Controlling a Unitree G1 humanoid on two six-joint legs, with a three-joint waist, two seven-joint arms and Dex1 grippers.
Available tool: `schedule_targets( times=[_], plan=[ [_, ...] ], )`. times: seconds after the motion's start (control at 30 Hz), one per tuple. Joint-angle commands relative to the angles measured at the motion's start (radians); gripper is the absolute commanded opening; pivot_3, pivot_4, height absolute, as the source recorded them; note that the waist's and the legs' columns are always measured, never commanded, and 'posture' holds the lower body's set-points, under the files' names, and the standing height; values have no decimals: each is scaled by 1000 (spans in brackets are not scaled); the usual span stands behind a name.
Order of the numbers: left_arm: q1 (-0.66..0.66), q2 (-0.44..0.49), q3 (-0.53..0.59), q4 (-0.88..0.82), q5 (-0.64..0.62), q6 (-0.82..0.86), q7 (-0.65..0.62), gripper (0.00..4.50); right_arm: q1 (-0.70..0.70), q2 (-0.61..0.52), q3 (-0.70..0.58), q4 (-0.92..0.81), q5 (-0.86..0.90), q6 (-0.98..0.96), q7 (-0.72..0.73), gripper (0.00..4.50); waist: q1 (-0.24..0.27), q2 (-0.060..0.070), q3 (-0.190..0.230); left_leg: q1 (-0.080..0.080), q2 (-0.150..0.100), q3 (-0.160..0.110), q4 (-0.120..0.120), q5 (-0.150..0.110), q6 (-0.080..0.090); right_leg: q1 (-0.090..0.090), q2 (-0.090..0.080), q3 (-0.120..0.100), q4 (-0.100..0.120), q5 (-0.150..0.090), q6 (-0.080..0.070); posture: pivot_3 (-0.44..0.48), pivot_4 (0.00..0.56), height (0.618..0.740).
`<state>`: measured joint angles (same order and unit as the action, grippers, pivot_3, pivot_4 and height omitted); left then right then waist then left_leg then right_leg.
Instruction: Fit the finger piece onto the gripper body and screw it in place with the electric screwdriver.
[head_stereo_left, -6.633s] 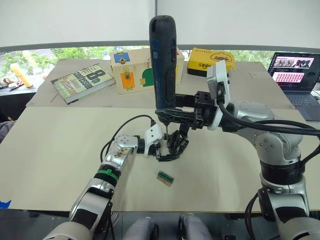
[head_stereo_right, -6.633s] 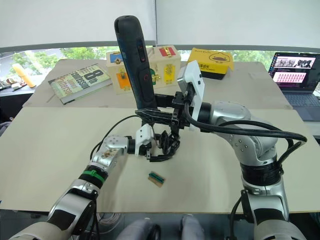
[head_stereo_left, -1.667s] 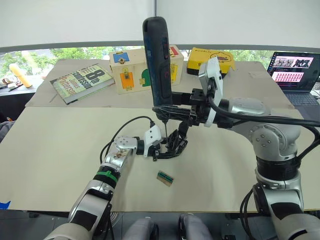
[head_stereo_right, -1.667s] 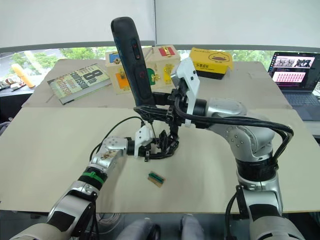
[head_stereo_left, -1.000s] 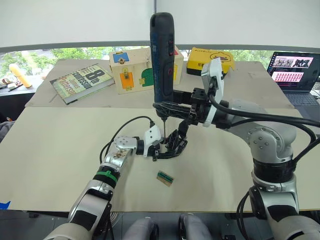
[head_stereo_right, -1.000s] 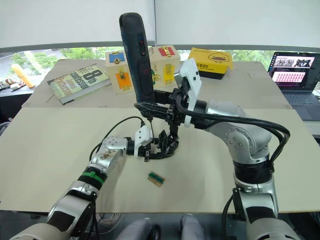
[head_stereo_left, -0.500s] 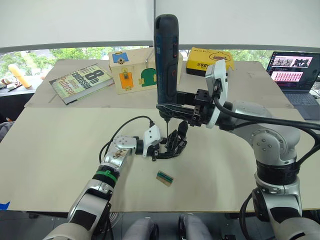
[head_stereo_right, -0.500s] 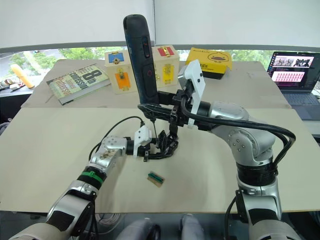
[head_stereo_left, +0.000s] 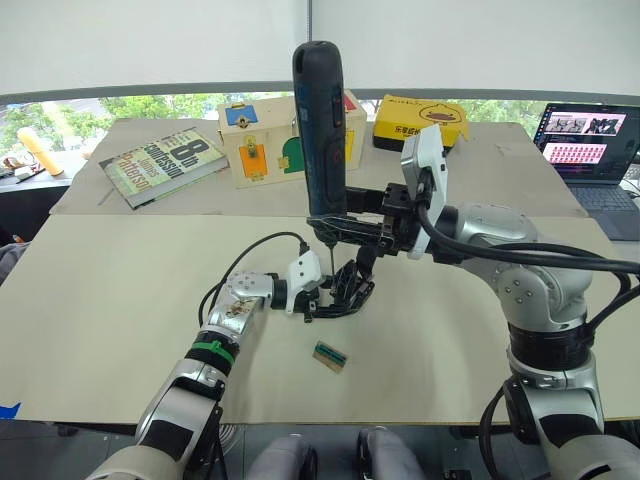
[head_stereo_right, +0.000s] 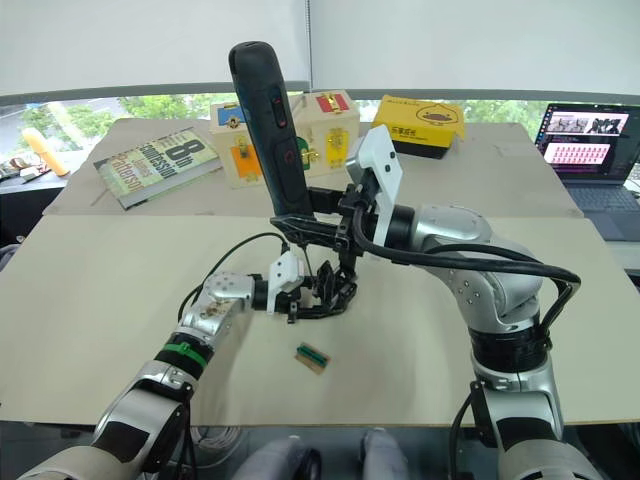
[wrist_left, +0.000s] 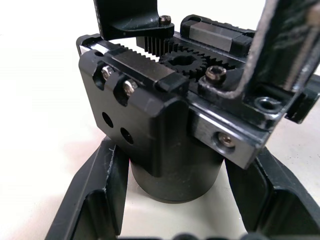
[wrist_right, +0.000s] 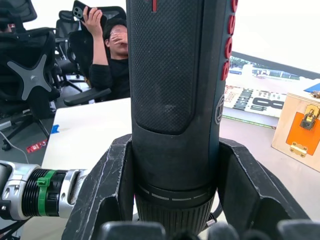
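The left gripper (head_stereo_left: 318, 296) clamps the gripper body (head_stereo_left: 345, 290) on the table (head_stereo_left: 120, 300). Directly above the gripper body, the right gripper (head_stereo_left: 335, 222) grasps the upright electric screwdriver (head_stereo_left: 321, 130), bit at the body's top. Judged: screwing under way, seating unconfirmed.

Book (head_stereo_left: 166, 162), wooden box (head_stereo_left: 262, 142), yellow box (head_stereo_left: 425, 118), laptop (head_stereo_left: 592, 150)

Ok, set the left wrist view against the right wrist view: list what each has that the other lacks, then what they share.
Left wrist view: the gripper body, with gear teeth and screw heads, held in the left gripper. Right wrist view: the electric screwdriver clamped in the right gripper, a seated person, a book, a wooden box. Shared: the pale table, and a gripper shut on a task part.
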<state>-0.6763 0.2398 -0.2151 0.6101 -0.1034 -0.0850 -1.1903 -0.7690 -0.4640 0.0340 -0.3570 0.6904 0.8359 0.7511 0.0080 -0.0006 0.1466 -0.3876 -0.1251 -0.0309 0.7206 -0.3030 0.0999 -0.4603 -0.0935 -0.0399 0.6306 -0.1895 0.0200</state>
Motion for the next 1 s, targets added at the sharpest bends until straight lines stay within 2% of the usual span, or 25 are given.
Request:
schedule_targets(
  times=[0.03,1.0],
  plan=[
    [-27,-4,7,-23,-14,-17,-4,2279,-28,-2,-16,-25,6,-48,15,1892,0,0,0,0,0,0,0,0,0,0,0,0,0,0,0,0,150,740],
    [-30,-7,10,-22,-16,-18,1,2279,-54,-6,-7,-10,-18,-53,59,1892,0,0,0,0,0,0,0,0,0,0,0,0,0,0,0,0,150,740]
  ],
)
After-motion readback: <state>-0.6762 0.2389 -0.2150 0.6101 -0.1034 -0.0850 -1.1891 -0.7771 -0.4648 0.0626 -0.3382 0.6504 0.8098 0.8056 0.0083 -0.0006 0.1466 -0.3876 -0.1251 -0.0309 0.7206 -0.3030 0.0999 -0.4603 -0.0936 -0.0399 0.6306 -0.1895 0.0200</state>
